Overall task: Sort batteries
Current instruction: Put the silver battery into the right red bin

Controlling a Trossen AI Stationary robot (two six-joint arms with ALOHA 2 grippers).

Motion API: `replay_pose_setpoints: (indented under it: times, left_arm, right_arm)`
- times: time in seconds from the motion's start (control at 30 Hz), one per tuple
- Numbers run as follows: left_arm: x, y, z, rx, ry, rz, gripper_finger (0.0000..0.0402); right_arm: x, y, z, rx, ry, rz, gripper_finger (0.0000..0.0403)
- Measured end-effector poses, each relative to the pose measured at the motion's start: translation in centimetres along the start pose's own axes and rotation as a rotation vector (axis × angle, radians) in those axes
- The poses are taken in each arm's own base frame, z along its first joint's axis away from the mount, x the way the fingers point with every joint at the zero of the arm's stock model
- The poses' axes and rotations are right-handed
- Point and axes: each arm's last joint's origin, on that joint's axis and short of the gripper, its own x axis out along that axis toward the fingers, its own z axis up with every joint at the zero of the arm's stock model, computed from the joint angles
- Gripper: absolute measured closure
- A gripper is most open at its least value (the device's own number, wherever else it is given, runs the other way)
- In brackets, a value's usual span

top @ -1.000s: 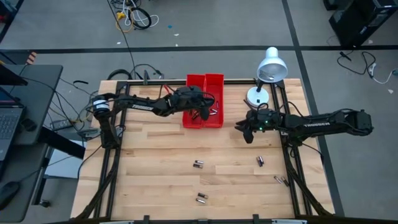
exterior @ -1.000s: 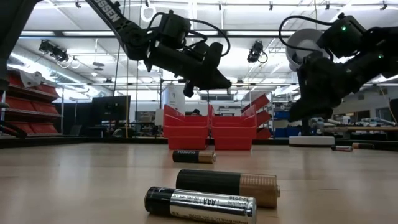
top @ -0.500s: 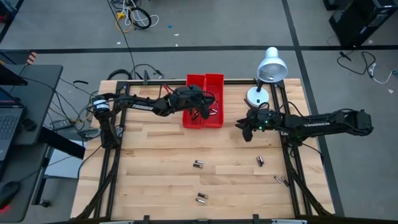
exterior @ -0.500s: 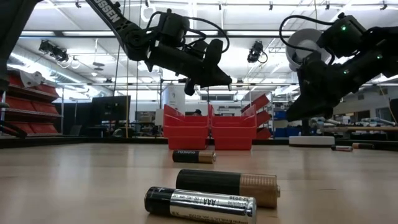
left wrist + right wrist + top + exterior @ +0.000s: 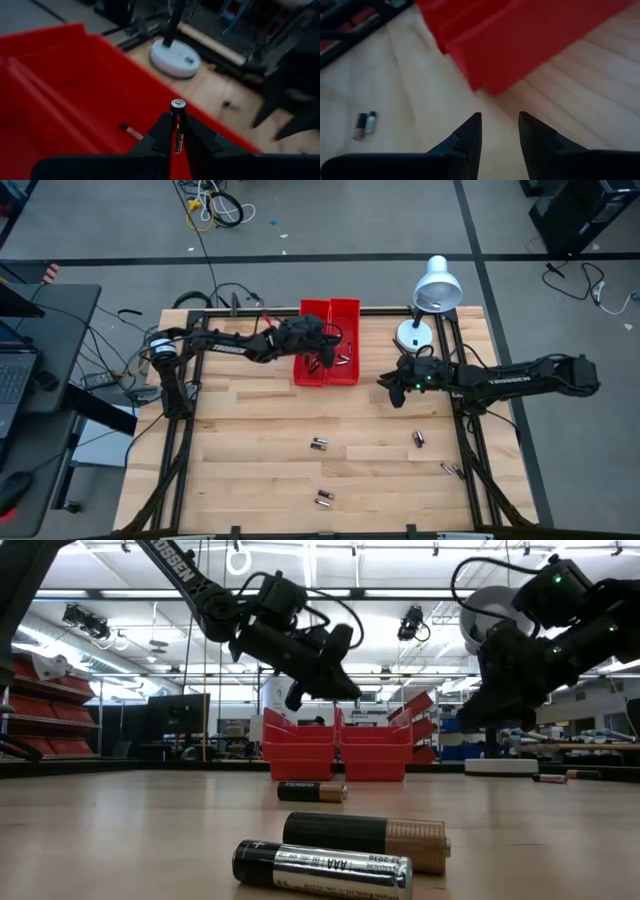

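Two red bins [image 5: 345, 310] stand side by side at the table's far middle. My left gripper [image 5: 326, 362] hovers over them, shut on a dark battery [image 5: 177, 142]; in the left wrist view another small battery [image 5: 131, 131] lies on the bin floor [image 5: 60, 110]. My right gripper [image 5: 386, 386] hangs open [image 5: 500, 125] above bare wood to the right of the bins. Loose batteries lie on their sides on the table: [image 5: 318, 444], [image 5: 323, 499], [image 5: 419, 439], [image 5: 452, 470]. The low view shows two of them close up [image 5: 340, 845]. My left gripper pinches the battery's body [image 5: 177, 131] between its two fingers [image 5: 162, 132]. The battery lies along the fingers, and its capped end [image 5: 178, 104] sticks out past the fingertips. It is lifted clear above the red bin.
A white desk lamp [image 5: 437, 285] with a round base [image 5: 413, 335] stands at the far right corner, near the right arm. Black frame rails run along the table's left and right edges [image 5: 470, 450]. Open wood lies between the bins and the loose batteries.
My left gripper, still shut on the battery, has dipped a little toward the red bins and tipped its fingers further down. The batteries on the table have stayed where they were.
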Motion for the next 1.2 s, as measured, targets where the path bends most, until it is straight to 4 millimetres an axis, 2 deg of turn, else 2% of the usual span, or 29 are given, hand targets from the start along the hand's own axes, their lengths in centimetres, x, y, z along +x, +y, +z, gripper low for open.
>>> replay_pose_setpoints:
  times: [0.2, 0.43, 0.53, 0.63, 0.8, 0.9, 1.03, 1.2]
  left_arm:
    - [0.0, 0.2, -0.3, 0.075, 0.029, 0.005, 0.0356]
    - [0.0, 0.1, -0.9, 0.155, 0.065, 0.063, 0.0354]
    - [0.0, 0.1, -0.7, 0.154, 0.042, 0.067, 0.0346]
    - [0.0, -0.2, -0.5, 0.164, 0.019, 0.074, 0.0318]
    - [0.0, -0.3, -0.5, 0.164, 0.021, 0.052, 0.0238]
    - [0.0, -0.5, -0.5, 0.162, 0.024, 0.005, 0.0198]
    - [-1.2, -1.2, 1.1, 0.138, -0.026, -0.036, 0.0183]
    - [-4.3, -2.4, 3.9, 0.187, -0.141, -0.054, 0.0200]
  right_arm:
    - [0.0, 0.4, 0.1, -0.010, -0.020, 0.025, 0.0290]
    - [-0.1, -0.1, 0.4, 0.063, -0.115, -0.126, 0.0296]
    - [-0.1, 0.3, 0.6, 0.067, -0.144, -0.110, 0.0298]
    - [-0.1, 0.7, 0.6, 0.035, -0.154, -0.080, 0.0298]
    - [-0.2, 1.0, 0.9, 0.011, -0.163, -0.059, 0.0298]
    - [-0.2, 1.5, 1.8, 0.015, -0.165, -0.054, 0.0298]
    - [-0.5, 2.3, 3.2, -0.002, -0.121, -0.076, 0.0300]
    - [-1.3, 2.5, 4.7, -0.018, 0.041, -0.206, 0.0301]
